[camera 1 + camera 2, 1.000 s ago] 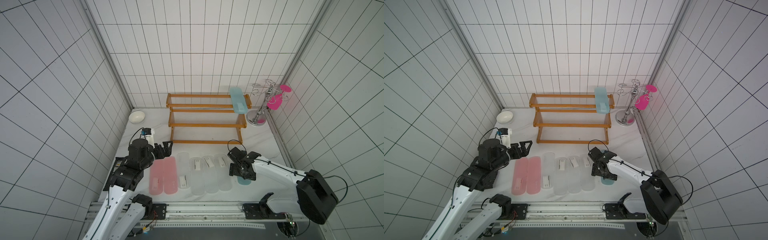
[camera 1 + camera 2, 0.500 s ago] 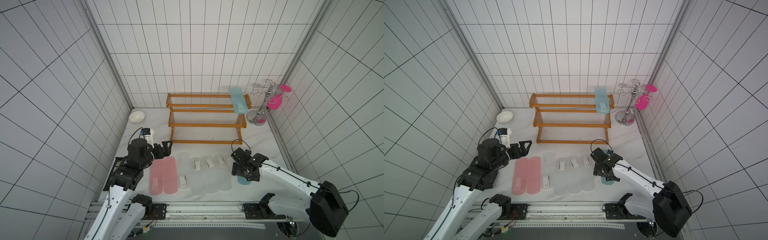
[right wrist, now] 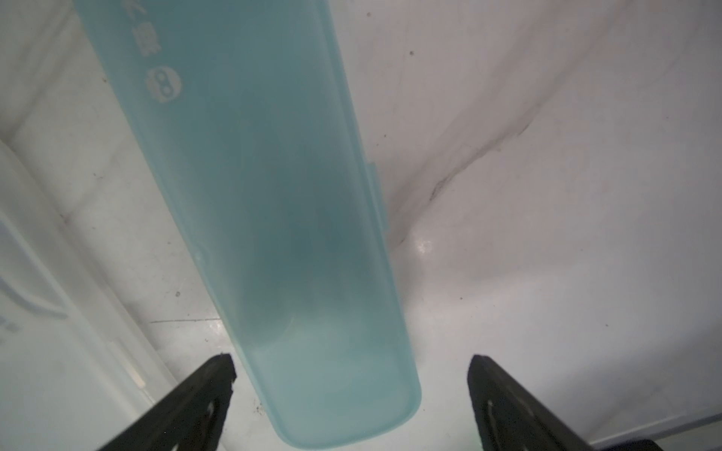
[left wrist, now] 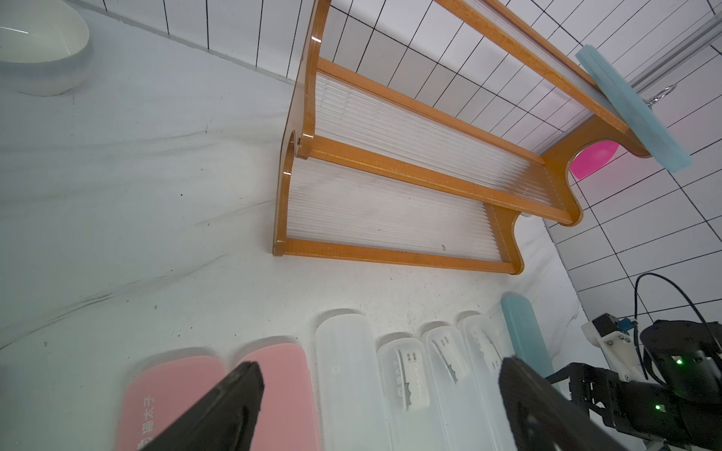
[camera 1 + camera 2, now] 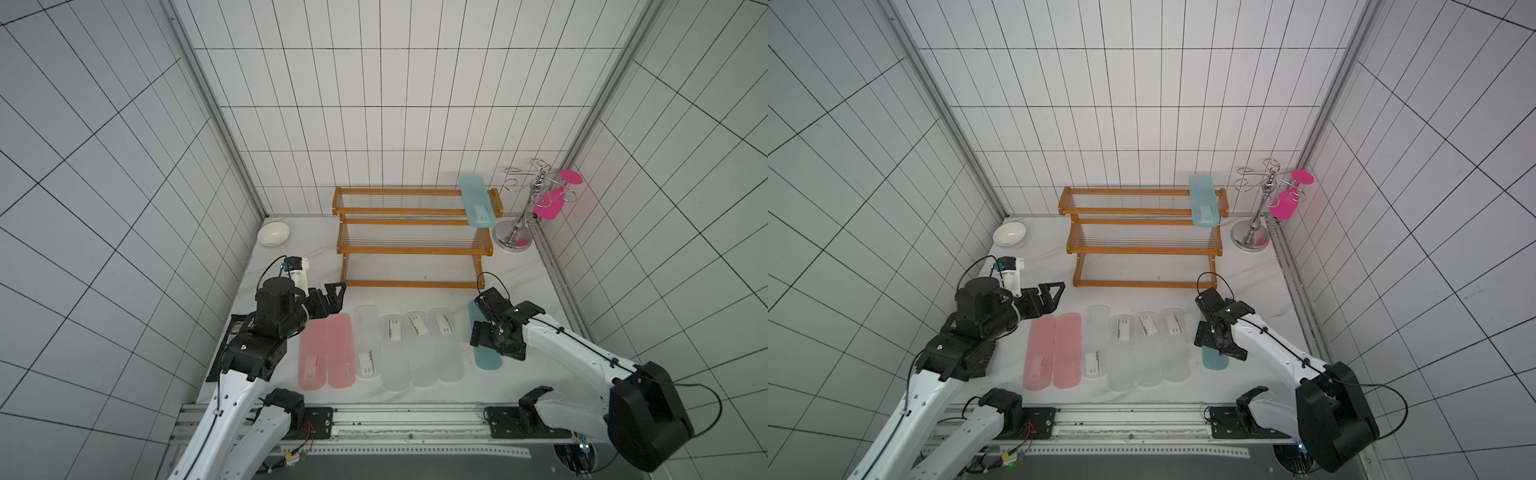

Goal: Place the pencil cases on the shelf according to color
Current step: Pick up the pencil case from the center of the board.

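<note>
Teal-blue frosted plastic: the pencil case [image 3: 273,195] below my right claw [image 3: 351,363] is a long, flat, translucent box with rounded ends and pale printed marks on its lid. It lies flat on the white, faintly veined bench [image 5: 415,299], at the right end of a row. My right claw is spread wide, with one black finger on each side of a rounded end of the case. Bare bench shows in the gap on both sides, and the claw grips nothing. I cannot quite judge how high it hangs above the case.

Left of this case, four frosted clear cases [image 5: 419,353] lie side by side, some with white labels. Next come two pink cases [image 5: 313,357], touching each other. Behind the row stands the shelf [image 5: 411,249], glossy orange-brown wood in three steps with thin clear rods as surfaces. A second teal case [image 5: 478,203] rests across the right end of its top tier, overhanging the front rail. My left claw [image 4: 379,367] is also spread wide and empty, near the far ends of the pink cases.
</note>
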`<state>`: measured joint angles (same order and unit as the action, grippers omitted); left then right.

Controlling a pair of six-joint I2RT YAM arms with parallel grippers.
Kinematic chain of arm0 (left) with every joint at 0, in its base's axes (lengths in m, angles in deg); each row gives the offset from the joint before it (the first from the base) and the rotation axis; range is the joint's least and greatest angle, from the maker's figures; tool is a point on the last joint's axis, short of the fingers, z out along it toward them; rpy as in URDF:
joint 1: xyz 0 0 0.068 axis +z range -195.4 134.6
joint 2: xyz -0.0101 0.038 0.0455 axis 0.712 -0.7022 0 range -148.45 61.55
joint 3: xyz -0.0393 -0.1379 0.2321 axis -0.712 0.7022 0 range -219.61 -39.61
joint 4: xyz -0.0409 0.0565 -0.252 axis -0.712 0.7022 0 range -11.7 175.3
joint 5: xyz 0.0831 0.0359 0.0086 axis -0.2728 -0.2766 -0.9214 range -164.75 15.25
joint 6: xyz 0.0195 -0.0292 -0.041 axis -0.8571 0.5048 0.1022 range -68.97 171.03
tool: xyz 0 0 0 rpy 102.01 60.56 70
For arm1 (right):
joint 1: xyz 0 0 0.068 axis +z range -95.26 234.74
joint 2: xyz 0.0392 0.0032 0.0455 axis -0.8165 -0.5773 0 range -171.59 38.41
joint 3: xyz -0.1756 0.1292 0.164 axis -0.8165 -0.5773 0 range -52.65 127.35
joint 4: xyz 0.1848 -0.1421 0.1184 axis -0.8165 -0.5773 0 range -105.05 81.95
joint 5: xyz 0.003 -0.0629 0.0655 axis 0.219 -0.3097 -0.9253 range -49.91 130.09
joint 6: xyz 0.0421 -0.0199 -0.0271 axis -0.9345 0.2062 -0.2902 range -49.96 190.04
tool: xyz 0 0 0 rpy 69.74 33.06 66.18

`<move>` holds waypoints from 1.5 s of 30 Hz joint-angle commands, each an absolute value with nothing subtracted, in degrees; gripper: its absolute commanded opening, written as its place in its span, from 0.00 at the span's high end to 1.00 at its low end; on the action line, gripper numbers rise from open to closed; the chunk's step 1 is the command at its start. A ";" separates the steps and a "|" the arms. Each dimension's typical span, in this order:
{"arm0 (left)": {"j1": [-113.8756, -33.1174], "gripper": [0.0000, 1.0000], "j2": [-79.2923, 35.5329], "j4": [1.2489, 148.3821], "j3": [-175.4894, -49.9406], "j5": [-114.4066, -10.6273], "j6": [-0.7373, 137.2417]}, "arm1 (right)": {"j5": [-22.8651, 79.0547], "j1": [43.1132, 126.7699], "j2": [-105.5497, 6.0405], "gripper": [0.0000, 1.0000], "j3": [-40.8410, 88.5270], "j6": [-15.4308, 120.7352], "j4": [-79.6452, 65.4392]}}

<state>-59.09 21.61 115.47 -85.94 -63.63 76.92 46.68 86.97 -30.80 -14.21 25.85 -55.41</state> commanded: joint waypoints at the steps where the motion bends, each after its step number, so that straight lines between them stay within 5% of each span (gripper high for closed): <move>1: -58.53 0.01 21.49 114.59 -85.49 -62.64 76.89 | 44.06 87.69 -31.26 0.03 -16.30 25.53 -51.85; 12: -57.79 0.01 21.55 114.46 -85.47 -62.45 76.92 | 46.44 95.22 -41.29 0.03 -12.72 22.23 -47.49; 34: -57.80 0.02 21.38 114.38 -85.37 -62.31 77.10 | 47.74 98.16 -38.60 0.06 -17.49 18.19 -48.15; 45: -57.79 0.01 21.32 114.51 -85.35 -62.44 77.08 | 50.99 99.76 -36.85 0.20 -16.40 17.57 -51.94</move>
<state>-58.04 21.30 115.42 -85.87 -62.78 77.14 47.62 98.77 -37.75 -16.22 18.57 -47.32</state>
